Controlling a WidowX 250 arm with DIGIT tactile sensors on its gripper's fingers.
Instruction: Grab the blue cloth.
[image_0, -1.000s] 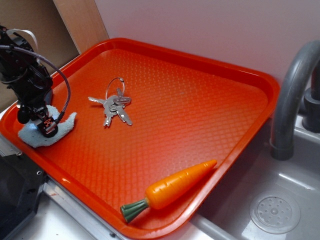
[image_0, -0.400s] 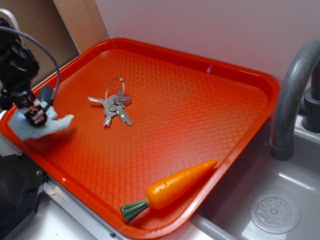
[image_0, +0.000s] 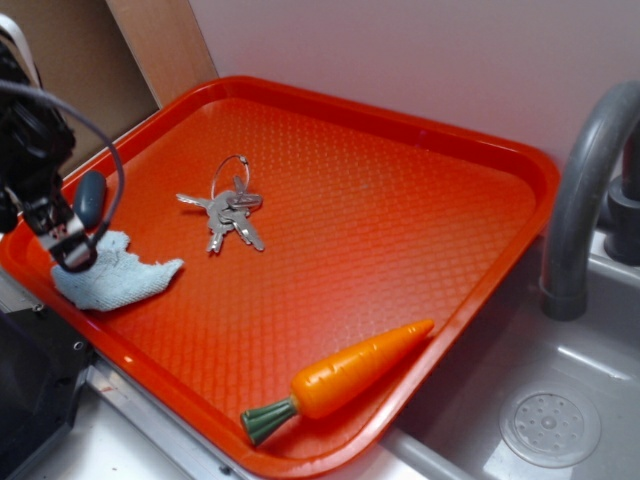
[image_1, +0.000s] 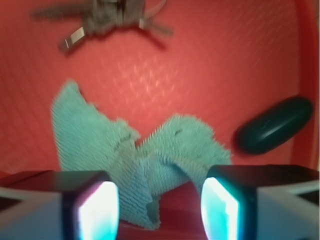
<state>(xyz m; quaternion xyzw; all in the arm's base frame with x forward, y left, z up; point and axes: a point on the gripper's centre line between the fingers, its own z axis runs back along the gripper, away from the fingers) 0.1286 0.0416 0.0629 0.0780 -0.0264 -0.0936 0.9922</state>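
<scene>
While hovering low at the left rim of the red tray, gripper spread apart, clamping nothing. Blue cloth crumpled under it. Keys mid-tray, toy carrot near front. Grey sink, faucet right; pale wall behind.

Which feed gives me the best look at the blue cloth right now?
The wrist view: the blue cloth fills the middle of the frame, crumpled, folds and ragged edge showing, its near edge between the open fingers. The exterior view shows it small at the tray's left edge, partly behind the gripper.
</scene>
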